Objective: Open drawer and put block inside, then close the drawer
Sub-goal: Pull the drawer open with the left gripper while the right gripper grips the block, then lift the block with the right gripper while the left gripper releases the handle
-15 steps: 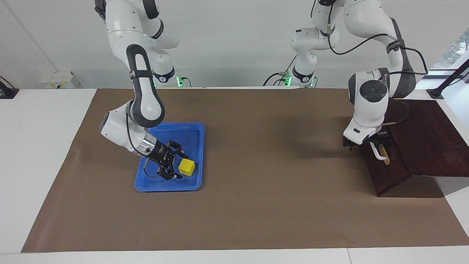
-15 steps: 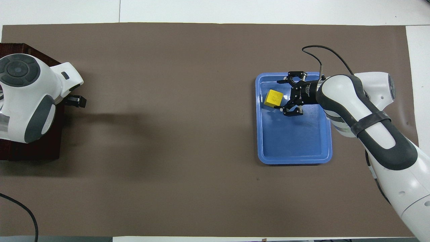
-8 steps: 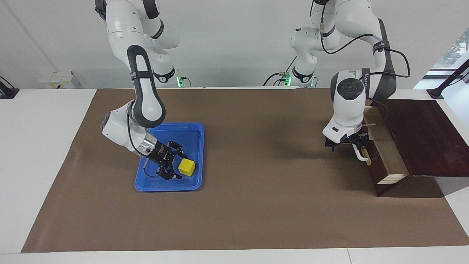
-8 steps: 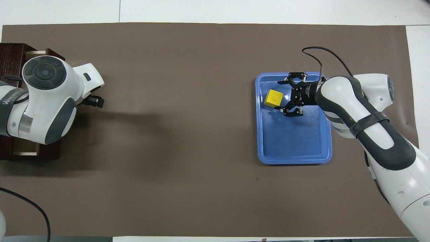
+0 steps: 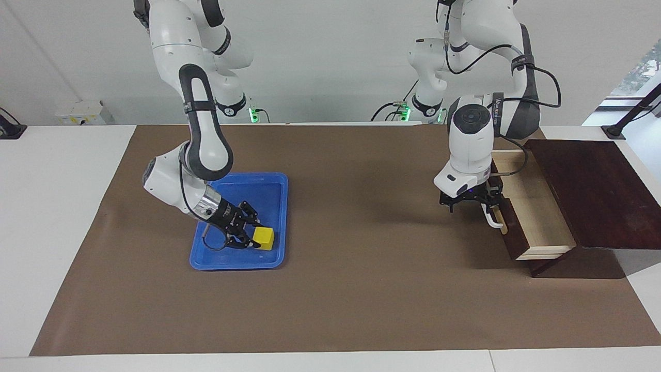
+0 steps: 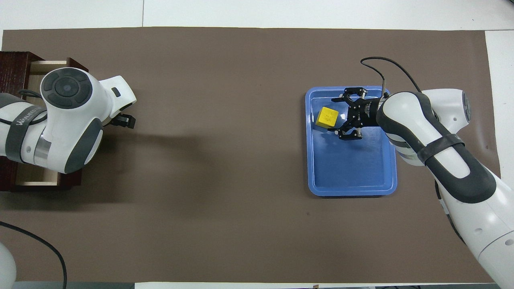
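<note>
— Yellow block (image 5: 265,237), from across the table: where was it?

— Down in the tray (image 5: 237,264), at the right arm's end of the table. The right gripper (image 5: 250,236) had its jaws closed on the block, low and slanted. The block looked as if it sat on the tray floor, not lifted.

— And the drawer (image 5: 537,212)?

— Pulled well out of the box (image 5: 594,186) at the left arm's end, pale inside and nothing in it. The left gripper (image 5: 472,200) was at the handle (image 5: 493,219) with its jaws wide. I couldn't tell if it touched the bar.

— From above?

— The block (image 6: 327,117) lay near the tray's rim (image 6: 349,192), at the end farther from the robots. The right gripper (image 6: 336,115) came at it side-on, links splayed out. The left arm's big wrist covered most of the drawer (image 6: 40,178).

— So how should the lift go?

— Straight up first, I'd say, high enough to clear the rim before swinging across. A cube pinched on a slant could twist, so a slow start. I'd have the left arm move off the drawer to leave the opening free.
</note>
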Robot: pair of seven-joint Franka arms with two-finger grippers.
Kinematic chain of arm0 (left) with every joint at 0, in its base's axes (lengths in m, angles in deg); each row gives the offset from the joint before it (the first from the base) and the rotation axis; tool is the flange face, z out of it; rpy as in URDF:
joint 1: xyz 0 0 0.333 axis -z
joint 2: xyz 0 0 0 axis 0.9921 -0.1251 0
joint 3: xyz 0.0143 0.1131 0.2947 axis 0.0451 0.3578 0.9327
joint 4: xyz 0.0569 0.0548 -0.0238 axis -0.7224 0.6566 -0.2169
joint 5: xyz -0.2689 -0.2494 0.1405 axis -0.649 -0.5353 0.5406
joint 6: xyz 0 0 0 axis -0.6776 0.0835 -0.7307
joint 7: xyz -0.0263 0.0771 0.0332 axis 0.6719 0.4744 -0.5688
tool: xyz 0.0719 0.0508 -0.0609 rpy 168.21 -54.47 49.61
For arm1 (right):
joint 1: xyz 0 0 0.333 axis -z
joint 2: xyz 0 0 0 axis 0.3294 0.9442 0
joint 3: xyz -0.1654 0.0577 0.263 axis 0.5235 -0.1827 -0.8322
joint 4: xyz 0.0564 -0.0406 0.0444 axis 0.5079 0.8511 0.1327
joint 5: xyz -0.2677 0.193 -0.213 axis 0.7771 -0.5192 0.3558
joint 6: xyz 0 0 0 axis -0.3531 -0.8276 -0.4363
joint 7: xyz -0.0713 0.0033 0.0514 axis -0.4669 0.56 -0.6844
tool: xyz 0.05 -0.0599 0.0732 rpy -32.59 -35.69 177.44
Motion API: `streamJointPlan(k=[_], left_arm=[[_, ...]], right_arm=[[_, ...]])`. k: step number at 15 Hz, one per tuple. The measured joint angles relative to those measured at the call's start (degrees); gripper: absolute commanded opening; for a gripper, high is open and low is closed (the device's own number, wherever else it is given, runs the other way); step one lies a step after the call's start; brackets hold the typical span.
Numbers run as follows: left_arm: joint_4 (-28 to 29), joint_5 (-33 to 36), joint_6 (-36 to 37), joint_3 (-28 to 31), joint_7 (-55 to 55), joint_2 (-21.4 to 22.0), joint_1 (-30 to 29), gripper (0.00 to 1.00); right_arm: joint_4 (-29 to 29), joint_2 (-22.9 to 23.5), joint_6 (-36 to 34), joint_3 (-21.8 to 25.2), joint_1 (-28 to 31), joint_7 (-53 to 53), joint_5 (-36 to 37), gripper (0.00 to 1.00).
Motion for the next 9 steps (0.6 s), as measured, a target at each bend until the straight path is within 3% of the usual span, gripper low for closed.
streamJointPlan(k=[4, 9], left_arm=[[-3.11, -1.59, 3.14, 0.4, -0.05, 0.01, -0.04, 1.0], [-14.07, -13.06, 11.91, 0.66, -3.27, -0.03, -0.09, 1.0]], right_arm=[[-1.29, -0.11, -0.12, -0.04, -0.01, 0.03, -0.01, 0.0], [-4.7, -3.55, -7.29, -0.08, -0.38, -0.2, 0.29, 0.0]])
